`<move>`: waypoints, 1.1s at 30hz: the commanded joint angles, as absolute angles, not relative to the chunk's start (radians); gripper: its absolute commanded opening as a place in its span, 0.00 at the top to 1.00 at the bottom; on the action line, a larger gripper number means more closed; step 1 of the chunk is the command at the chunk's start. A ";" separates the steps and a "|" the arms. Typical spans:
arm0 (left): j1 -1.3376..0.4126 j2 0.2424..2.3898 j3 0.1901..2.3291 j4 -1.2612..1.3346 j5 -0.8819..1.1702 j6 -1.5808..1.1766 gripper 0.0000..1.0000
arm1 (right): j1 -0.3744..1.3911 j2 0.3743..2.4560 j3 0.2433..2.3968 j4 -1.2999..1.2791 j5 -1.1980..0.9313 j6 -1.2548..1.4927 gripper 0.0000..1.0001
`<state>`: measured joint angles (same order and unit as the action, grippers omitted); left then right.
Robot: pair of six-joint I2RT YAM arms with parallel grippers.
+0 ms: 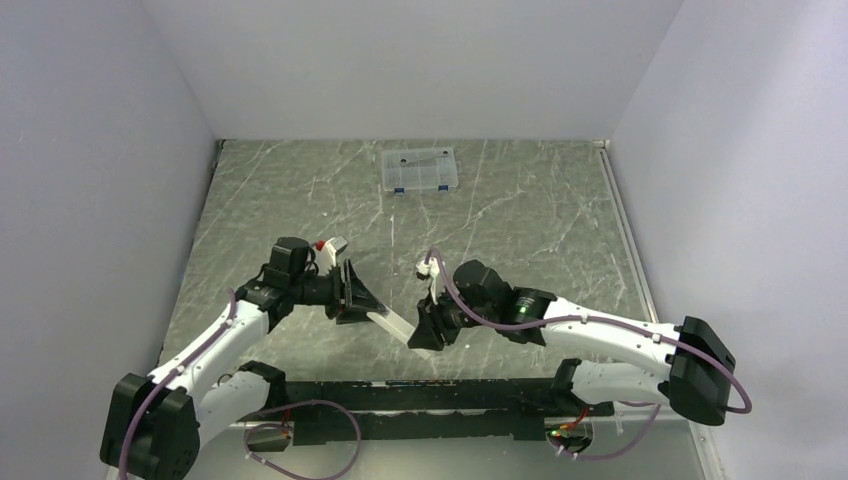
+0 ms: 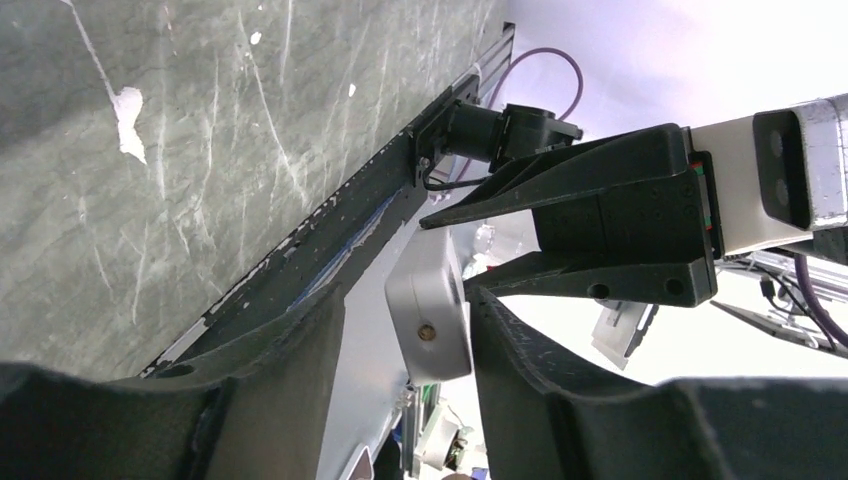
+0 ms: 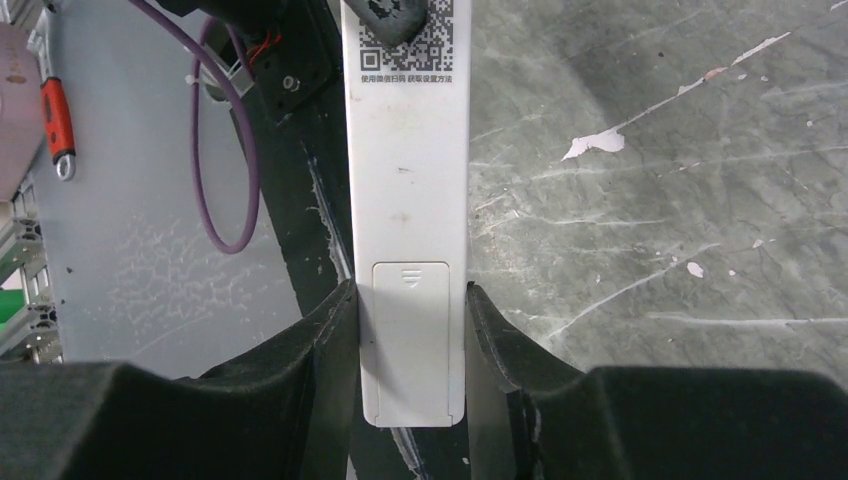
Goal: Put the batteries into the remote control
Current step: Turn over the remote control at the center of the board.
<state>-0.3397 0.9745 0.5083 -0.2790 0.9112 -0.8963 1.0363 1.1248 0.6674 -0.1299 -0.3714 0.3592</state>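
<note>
Grey veined tabletop (image 1: 560, 230), contents listed left to right.

White left arm (image 1: 215, 350): purple cable along it, reaching in toward the middle of the table.

Black left gripper (image 1: 370, 308): closing on the upper-left end of the remote control (image 1: 393, 327). In the right wrist view, one dark pad presses on the QR-code label (image 3: 405, 40) on the back of the bar.

White remote control: slim bar between the two grippers over the near part of the table, slanting down to the right. Its back faces the right wrist camera. The battery cover (image 3: 410, 340) sits flush in its recess at the end nearest the right gripper (image 1: 420, 333).

Black right gripper: fingers (image 3: 320, 370) clamped against the two long edges of the remote control, either side of the battery cover.

White right arm (image 1: 600, 335): enters from the lower right.

Clear compartment box (image 1: 420, 170): blue latches, at the far edge of the table, well apart from both grippers.
</note>
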 commanded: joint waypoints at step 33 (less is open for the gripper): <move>-0.336 0.955 0.369 0.040 0.973 -1.264 1.00 | 1.243 0.980 0.752 -0.247 0.042 0.018 0.31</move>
